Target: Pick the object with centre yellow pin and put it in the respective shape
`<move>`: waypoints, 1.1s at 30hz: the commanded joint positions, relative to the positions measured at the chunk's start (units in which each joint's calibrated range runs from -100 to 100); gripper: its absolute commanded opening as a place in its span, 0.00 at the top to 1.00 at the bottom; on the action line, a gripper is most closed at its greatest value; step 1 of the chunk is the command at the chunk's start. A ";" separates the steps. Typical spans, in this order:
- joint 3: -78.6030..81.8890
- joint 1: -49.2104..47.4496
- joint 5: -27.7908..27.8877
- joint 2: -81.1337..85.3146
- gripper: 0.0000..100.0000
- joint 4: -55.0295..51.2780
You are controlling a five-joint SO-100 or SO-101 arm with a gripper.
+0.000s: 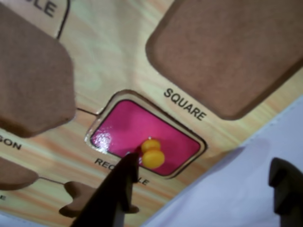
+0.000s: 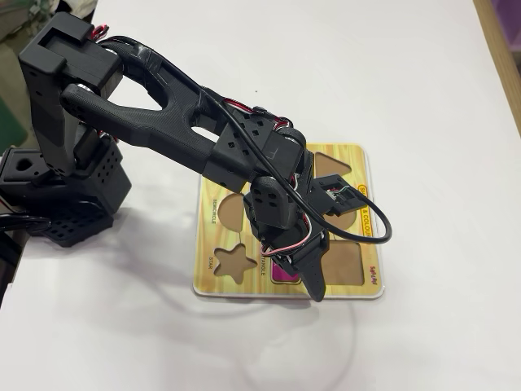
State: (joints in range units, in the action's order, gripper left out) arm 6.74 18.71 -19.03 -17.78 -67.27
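We find the flat magenta-pink rectangular piece with its yellow knob (image 1: 152, 153) seated in the brown rounded rectangle cut-out (image 1: 101, 124) of the yellow wood-grain board (image 1: 113, 52); our black two-finger gripper (image 1: 203, 182) stands spread and empty, so only withdrawal seems left.

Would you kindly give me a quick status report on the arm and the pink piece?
End effector open, holding nothing. Magenta-pink rectangular piece with yellow knob seated in its rectangle cut-out of the yellow wood-grain board. One finger beside knob; nothing blocking.
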 commanded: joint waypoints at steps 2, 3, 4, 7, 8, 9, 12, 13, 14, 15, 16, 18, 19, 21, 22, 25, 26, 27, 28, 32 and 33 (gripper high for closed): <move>-0.54 -0.64 -0.11 1.88 0.69 0.46; -0.36 -0.64 -0.11 2.89 0.69 0.37; -0.36 -1.03 -0.11 3.98 0.69 0.20; -0.36 -2.30 -0.16 7.41 0.69 0.37; -0.27 -2.60 -0.16 8.41 0.69 0.37; -0.27 -3.57 -0.16 9.50 0.69 0.28; 0.54 -5.04 -0.21 12.26 0.69 0.37; 1.62 -5.53 -0.27 13.26 0.69 0.46; 2.97 -6.01 -0.89 14.60 0.69 0.46; 4.59 -6.40 -2.31 15.94 0.69 0.46; 6.29 -6.50 -4.03 17.03 0.69 0.46; 10.16 -6.50 -7.59 19.29 0.69 0.46; 11.96 -6.60 -8.74 20.46 0.69 0.46; 14.57 -6.60 -10.10 22.55 0.69 0.46; 15.92 -6.60 -10.47 23.89 0.69 0.46; 19.06 -6.60 -11.82 28.08 0.69 0.46; 19.96 -6.60 -12.40 29.42 0.69 0.46; 20.95 -6.60 -13.18 31.09 0.69 0.46; 22.12 -6.60 -14.07 32.68 0.69 0.46; 27.70 -8.75 -18.41 40.13 0.69 0.46; 28.96 -9.43 -19.51 41.80 0.69 0.46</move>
State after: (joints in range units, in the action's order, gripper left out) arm 33.09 10.94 -35.47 17.10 -67.27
